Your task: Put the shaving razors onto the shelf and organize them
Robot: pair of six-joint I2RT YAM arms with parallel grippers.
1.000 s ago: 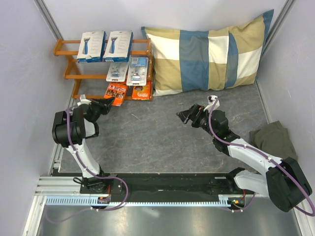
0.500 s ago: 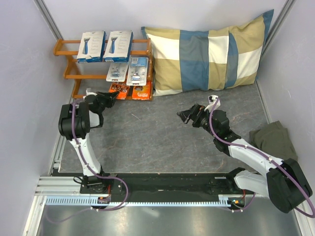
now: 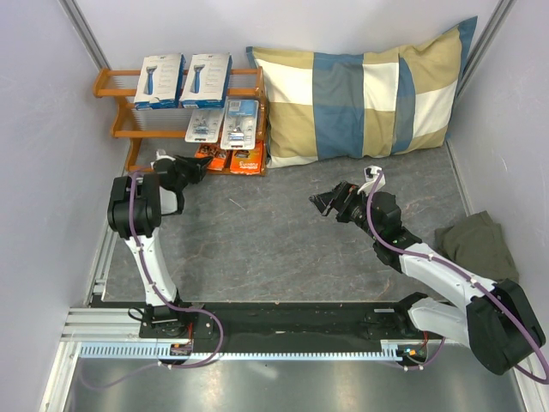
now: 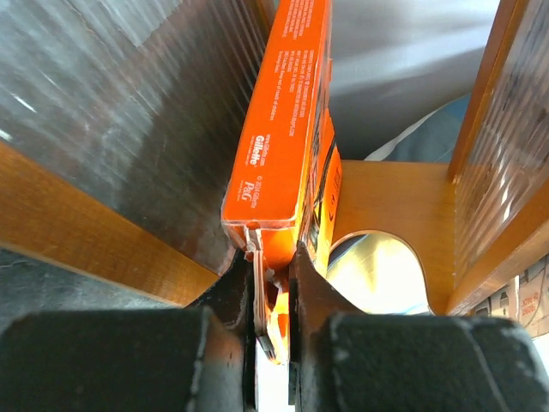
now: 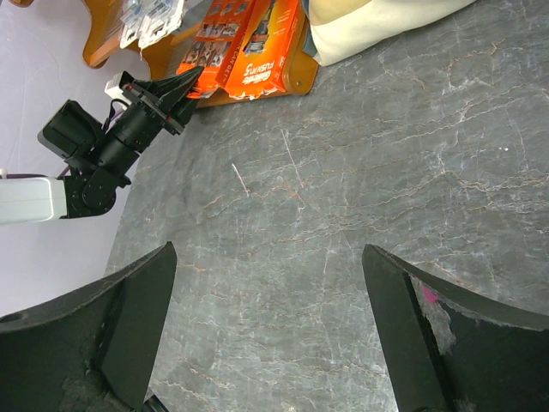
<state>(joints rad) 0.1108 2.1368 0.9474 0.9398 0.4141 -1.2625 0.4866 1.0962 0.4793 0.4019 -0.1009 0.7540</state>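
Note:
The shelf (image 3: 123, 131) stands at the far left against the wall. Two white razor boxes (image 3: 159, 81) (image 3: 206, 80) lie on its top tier and two blister packs (image 3: 204, 125) (image 3: 239, 124) on the middle tier. An orange pack (image 3: 247, 160) lies on the lowest tier. My left gripper (image 3: 196, 168) is shut on the near edge of the second orange pack (image 3: 208, 155), which lies beside the first. The left wrist view shows its fingers (image 4: 273, 292) pinching the pack (image 4: 287, 129) between the shelf's wooden ends (image 4: 395, 197). My right gripper (image 3: 319, 203) (image 5: 268, 253) is open and empty above the grey floor.
A blue-and-beige checked pillow (image 3: 369, 99) leans against the back wall right of the shelf. An olive cloth (image 3: 472, 245) lies at the right edge. Walls close in on the left and right. The right wrist view shows the left gripper (image 5: 176, 90) at the orange packs (image 5: 257, 43).
My left gripper has moved away from me toward the shelf, pushing the held orange pack further onto the lowest tier. The right arm has hardly moved.

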